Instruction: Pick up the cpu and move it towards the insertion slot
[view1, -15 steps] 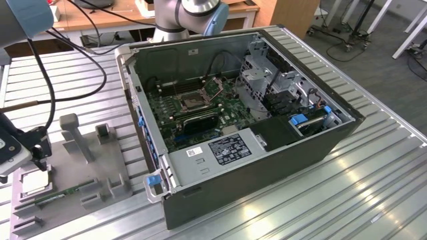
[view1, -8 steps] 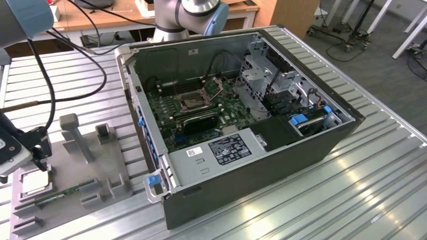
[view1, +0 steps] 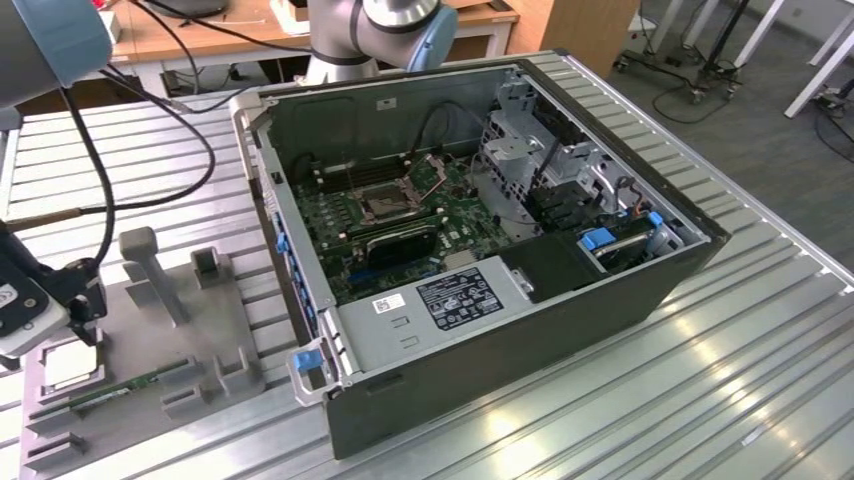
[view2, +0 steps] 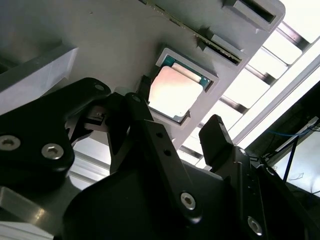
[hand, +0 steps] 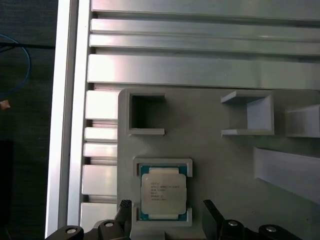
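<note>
Hanging partly open, the gripper (hand: 166, 206) has a finger (hand: 124, 212) on either side of the cpu (hand: 163, 192). It's holding nothing and, far as I can tell, not touching the chip. One cpu, lying flat in its square pocket on the grey tray (hand: 220, 165), at the exterior view's near left. One slot (view1: 378, 203), on the board inside the open case (view1: 534, 335), well apart to the right. One memory stick (view1: 114, 392) also lies on the tray. Wrist points down over the tray.
</note>
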